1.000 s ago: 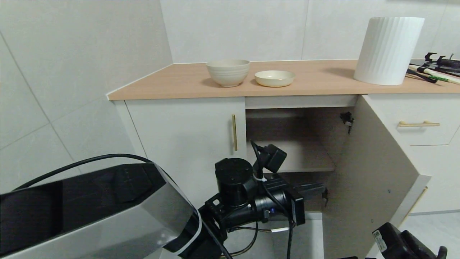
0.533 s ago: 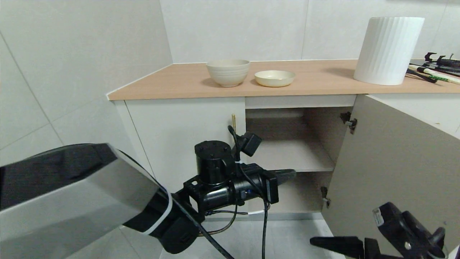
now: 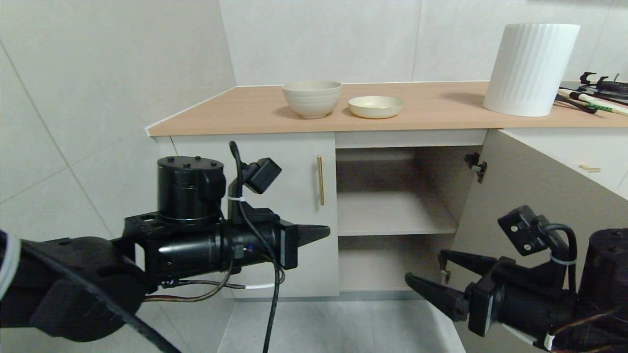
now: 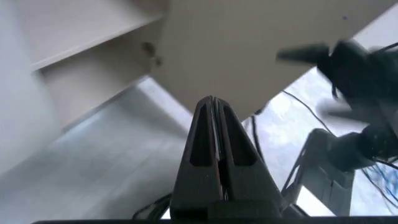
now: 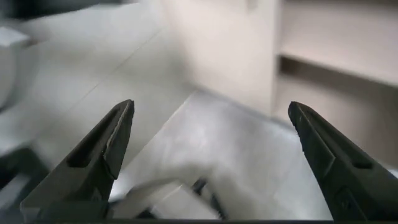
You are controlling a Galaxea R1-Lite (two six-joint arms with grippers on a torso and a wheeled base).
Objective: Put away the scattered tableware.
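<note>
Flagging risks first: right pincer (image 3: 426,267) hangs low just beside the open cabinet door (image 3: 539,181), fingers spread wide, nothing in them; a lift twd the surface (image 3: 235,115) from there could clip the door edge or the surface's front lip. Left pincer (image 3: 320,231) is pressed shut, holding nothing, low in front of the closed door (image 3: 294,162) by its brass handle (image 3: 320,180); it'd need to open before any grab, else it just shoves the ware back. Bowl (image 3: 312,98) & shallow dish (image 3: 376,106) sit on the surface above the cabinet (image 3: 407,138), just beside each other w/ a thin gap, so going for one could knock the other. Both look smooth & glazed, prob slippery; a weak rim pinch could drop one to the floor (image 3: 343,323). Swinging a held piece down into the cabinet risks hitting the shelf (image 3: 392,215) edge or door. Surface: wood-look top, runs from the L corner; tall white ribbed cylinder (image 3: 530,68) stands well apart to the R, some utensils (image 3: 588,100) past it. Room: pale tiled walls (image 3: 113,83), grey floor, white cabinet fronts, R compartment open w/ one shelf inside
</note>
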